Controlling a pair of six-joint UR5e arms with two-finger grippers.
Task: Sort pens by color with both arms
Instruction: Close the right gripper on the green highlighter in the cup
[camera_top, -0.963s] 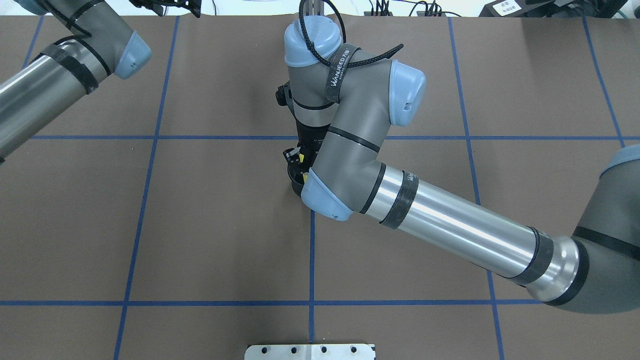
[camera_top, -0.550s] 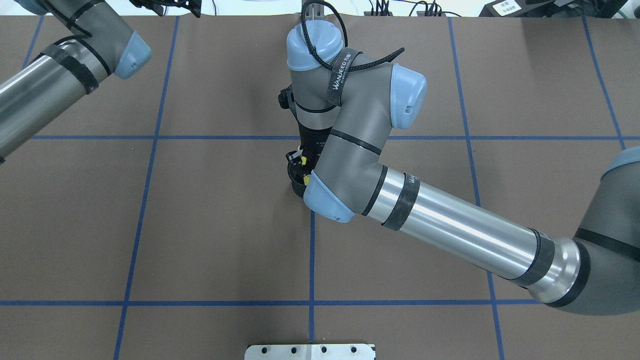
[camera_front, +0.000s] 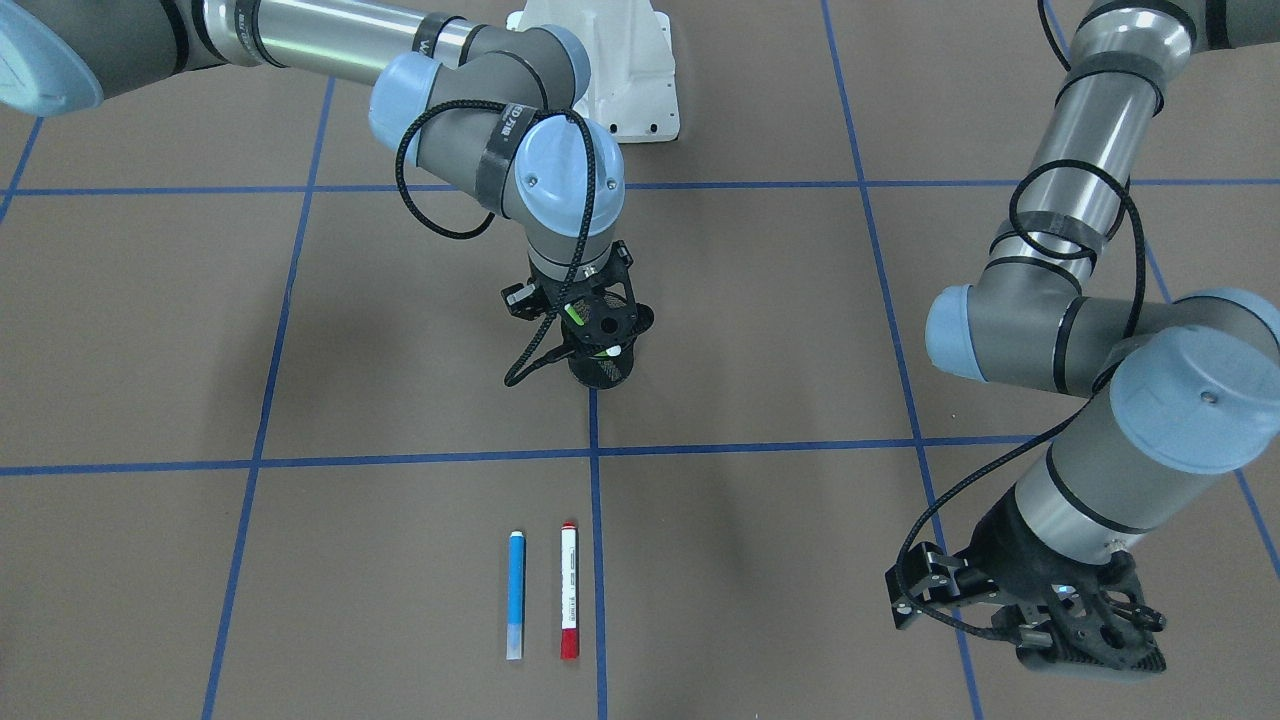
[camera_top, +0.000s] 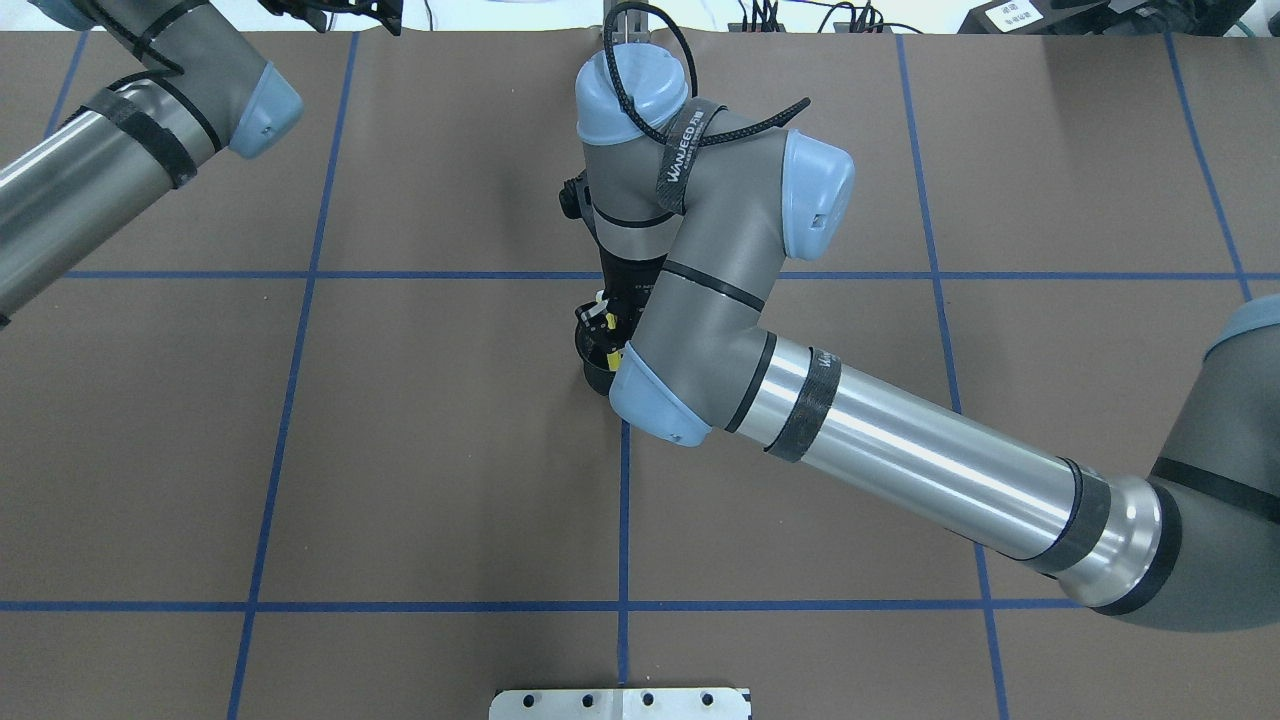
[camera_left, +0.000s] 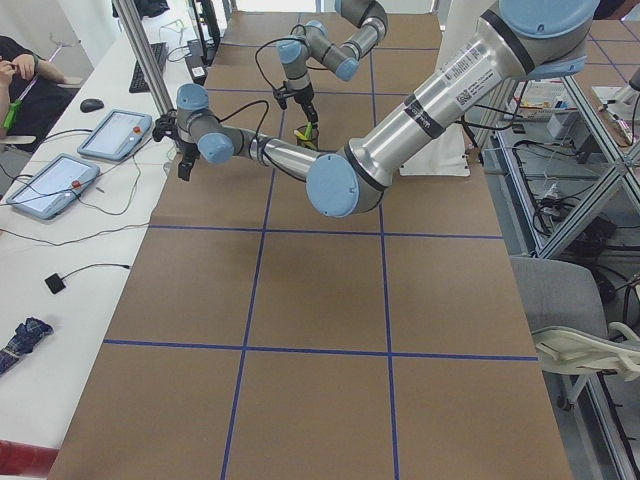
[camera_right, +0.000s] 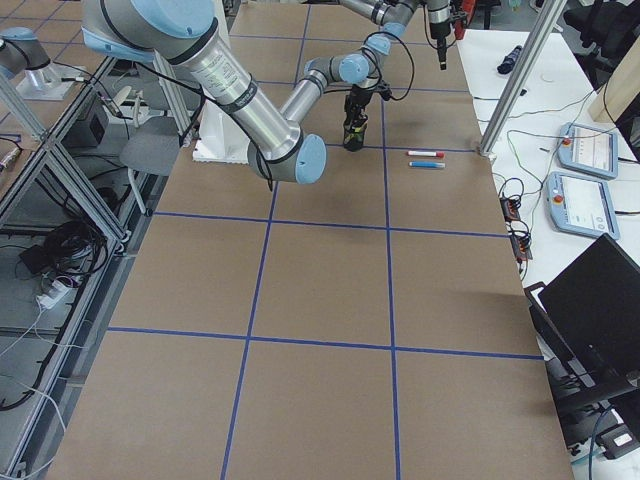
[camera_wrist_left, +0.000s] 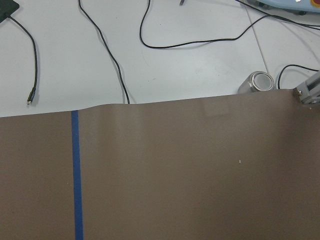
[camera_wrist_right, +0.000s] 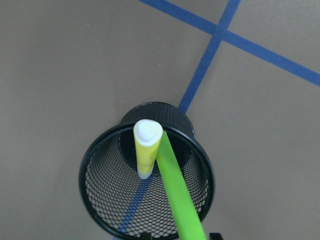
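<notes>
My right gripper (camera_front: 590, 320) hangs straight over the black mesh cup (camera_front: 603, 372) at the table's centre. In the right wrist view the cup (camera_wrist_right: 95, 155) holds a yellow pen (camera_wrist_right: 147, 147) standing upright and a green pen (camera_wrist_right: 175, 185) leaning toward the camera. The green pen's top rises between the gripper's (camera_wrist_right: 180, 234) two fingertips with gaps on both sides, so it reads as open. A blue pen (camera_front: 516, 595) and a white pen with red caps (camera_front: 568, 592) lie side by side on the mat. My left gripper (camera_front: 1080, 635) hovers near the operators' table edge; its jaws are wide open.
The white pedestal base (camera_front: 620, 70) stands behind the cup. A metal plate (camera_top: 620, 703) sits at the robot-side edge. Beyond the mat's far edge are cables, a metal can (camera_wrist_left: 260, 81), tablets (camera_left: 115, 133) and a seated person (camera_left: 20, 60).
The right wrist has shifted slightly to the right over the cup. The left arm has not moved.
</notes>
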